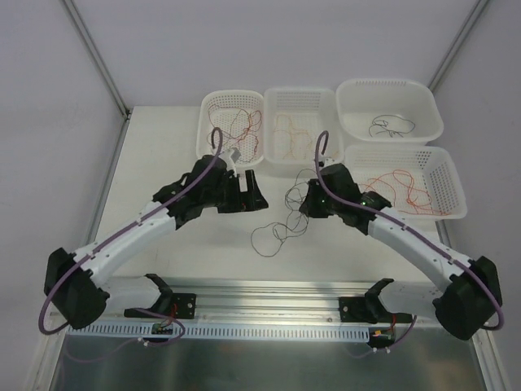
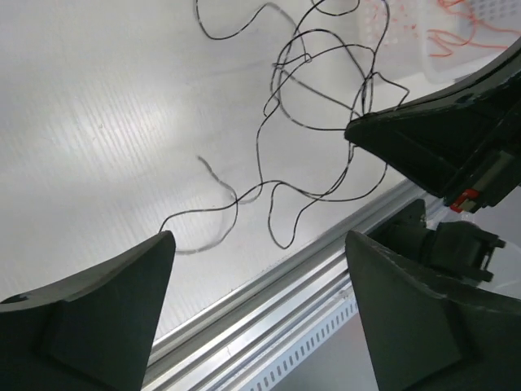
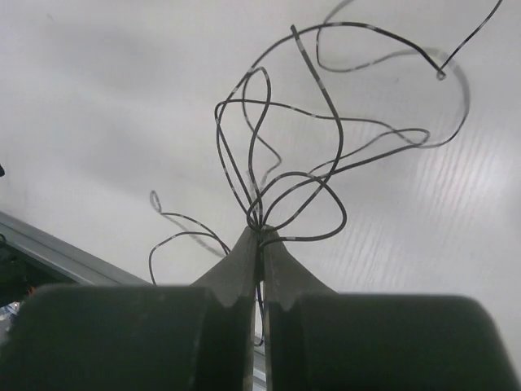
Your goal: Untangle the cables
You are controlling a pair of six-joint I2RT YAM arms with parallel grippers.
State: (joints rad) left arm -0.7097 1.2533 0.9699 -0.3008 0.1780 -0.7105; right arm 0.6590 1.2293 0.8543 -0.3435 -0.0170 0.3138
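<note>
From above, the tips of the right pincer stick out to the left of its wrist, at the black cable. In the wrist view, the right pincer has its two dark fingers pressed together, pinching the hair-thin black cable where several loops cross. The bit of cable inside the grip is hidden, and one strand runs down behind the fingers and out of sight.

The black cable is a loose knot of bends and loops fanning up and away from the right pincer's tips, over the white ribbed table. It looks like one wire, perhaps two; the crossings are too fine to count. From above, the black cable trails from the right pincer toward the arm bases, with one open loop lying flat.

The left pincer is spread wide, holding nothing. The black cable lies ahead of its fingers, a free end curling just in front of them; the right pincer's dark body crosses to the right, cut off by the edge. A silver aluminium rail runs below the left pincer's tips.

Beyond both pincers stand four white plastic mesh baskets, holding dark red wires, orange wires, another black wire and bright red wires.
</note>
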